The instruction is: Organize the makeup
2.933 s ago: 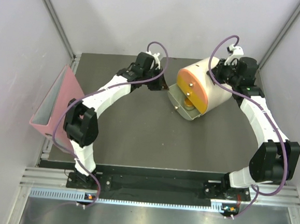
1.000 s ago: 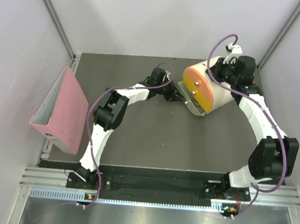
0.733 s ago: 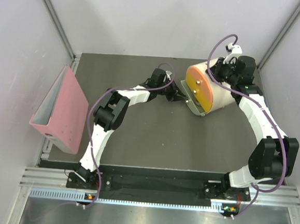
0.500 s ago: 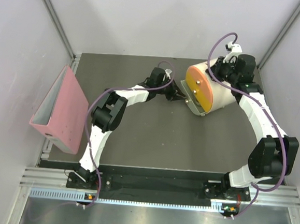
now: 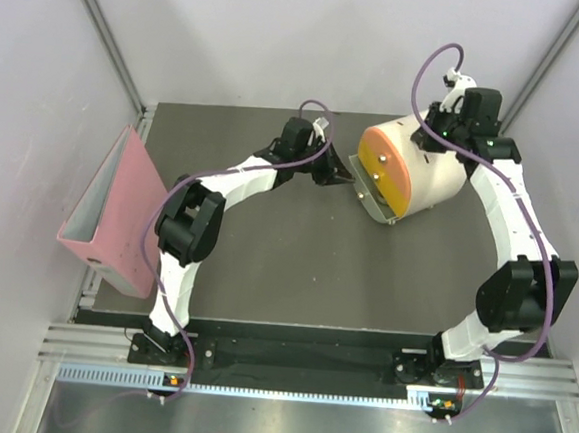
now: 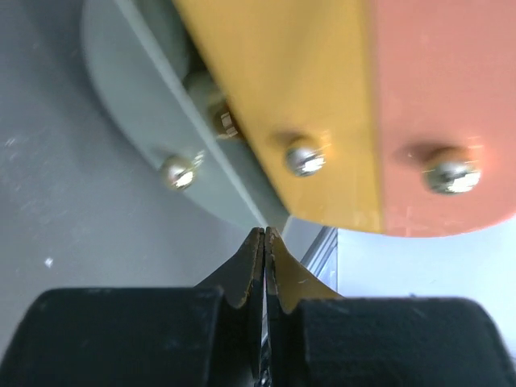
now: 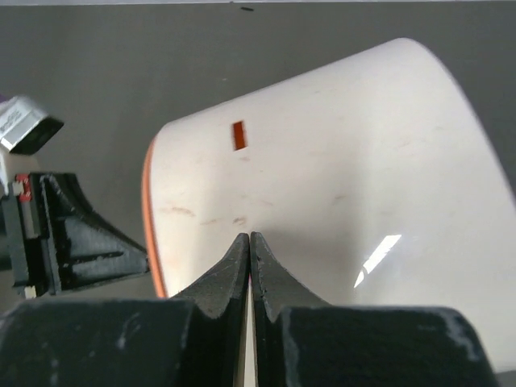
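- A pink binder (image 5: 119, 213) leans against the left wall at the edge of the dark table (image 5: 266, 265), in the same place as moments ago.
- The left arm stretches across the table toward the box. The left gripper (image 5: 347, 179) is clenched on nothing. In the wrist view its two fingertips are pressed together, right at the rim of the grey bottom drawer (image 6: 153, 121).
- About three seconds ago that drawer was pulled well out, with something yellowish lying in it. It is now pushed partly in, and a clear gap into its inside still shows below the yellow drawer front (image 6: 274, 81).
- The cream box (image 5: 435, 183) has also slid to the right. Its orange and yellow face still points left and toward the near edge.
- The right gripper (image 7: 248, 240) is clenched and empty, its tips over the cream top at the back of the box. Whether it touches the box I cannot tell. It has lifted slightly in the last half second.
- The only makeup visible is a golden item inside the grey drawer. The rest is probably shut inside the drawers, which would put the sorting close to done. The grey drawer may still need a push.
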Controlling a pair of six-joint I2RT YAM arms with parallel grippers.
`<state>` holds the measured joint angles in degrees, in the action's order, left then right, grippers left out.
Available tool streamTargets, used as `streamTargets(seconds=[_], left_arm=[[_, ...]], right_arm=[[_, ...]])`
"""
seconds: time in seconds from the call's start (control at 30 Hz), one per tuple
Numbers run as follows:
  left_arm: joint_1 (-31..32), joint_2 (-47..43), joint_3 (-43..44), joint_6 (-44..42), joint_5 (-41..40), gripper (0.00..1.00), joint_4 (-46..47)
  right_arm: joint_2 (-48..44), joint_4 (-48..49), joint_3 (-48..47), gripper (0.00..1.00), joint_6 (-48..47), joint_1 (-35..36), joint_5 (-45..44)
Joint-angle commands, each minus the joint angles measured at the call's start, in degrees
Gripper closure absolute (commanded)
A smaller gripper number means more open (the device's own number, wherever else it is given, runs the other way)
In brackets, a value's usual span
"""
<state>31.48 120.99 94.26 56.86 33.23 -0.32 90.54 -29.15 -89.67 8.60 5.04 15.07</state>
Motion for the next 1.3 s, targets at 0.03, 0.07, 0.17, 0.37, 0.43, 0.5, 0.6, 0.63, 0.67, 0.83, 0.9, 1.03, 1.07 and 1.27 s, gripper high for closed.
streamTargets(seconds=[0.03, 0.07, 0.17, 0.37, 0.43, 0.5, 0.6, 0.63, 0.67, 0.83, 0.9, 1.03, 1.07, 1.27], left_arm=[[-0.1, -2.8, -4.9, -1.3, -1.2, 0.91, -1.6], [-0.1, -2.8, -5.2, -1.2, -0.9, 0.89, -1.4], [0.2, -2.6, -5.8, -1.8, -1.5, 0.82, -2.3], [0.7, -1.9, -7.8, -0.3, -2.1, 0.75, -0.1], [0.9, -1.0, -7.7, 0.6, -1.9, 0.74, 2.1], [1.1, -0.2, -7.1, 1.8, -1.7, 0.73, 2.7], [1.8, 1.4, -7.0, 5.1, -0.8, 0.73, 6.5], [2.2, 2.4, -6.8, 5.9, -0.3, 0.73, 7.3], [2.4, 2.8, -6.5, 7.3, -0.3, 0.73, 8.8], [2.5, 4.4, -6.2, 9.9, -1.0, 0.72, 11.2], [2.5, 4.9, -6.2, 11.0, -1.5, 0.72, 12.5], [2.5, 6.4, -6.2, 13.9, -1.7, 0.71, 15.4], [2.5, 6.5, -6.1, 14.5, -1.9, 0.7, 15.8], [2.6, 8.5, -4.6, 15.9, -2.7, 0.7, 16.2]], right_arm=[[5.2, -13.7, -6.4, 1.0, -3.4, -2.0, -5.7], [5.3, -14.8, -7.5, 0.99, -4.0, -2.0, -6.6], [5.8, -15.9, -9.0, 0.97, -4.8, -2.0, -7.7], [7.2, -19.2, -11.7, 0.87, -6.4, -2.0, -10.0], [7.0, -19.9, -11.2, 0.87, -6.8, -2.0, -11.5], [6.7, -20.0, -10.1, 0.87, -7.5, -2.0, -12.3], [6.6, -20.0, -8.3, 0.9, -8.1, -2.0, -13.6], [6.7, -20.1, -8.0, 0.91, -8.1, -2.0, -14.1], [6.8, -20.2, -7.2, 0.93, -8.2, -2.0, -14.4], [6.9, -20.1, -5.5, 1.0, -8.7, -2.0, -14.4], [6.9, -19.9, -4.9, 1.0, -9.8, -2.0, -14.2], [7.1, -19.6, -4.1, 1.0, -9.9, -1.9, -13.3], [7.2, -19.6, -3.9, 1.0, -9.9, -1.9, -13.2], [7.2, -19.4, -3.6, 1.0, -10.0, -1.9, -12.3]])
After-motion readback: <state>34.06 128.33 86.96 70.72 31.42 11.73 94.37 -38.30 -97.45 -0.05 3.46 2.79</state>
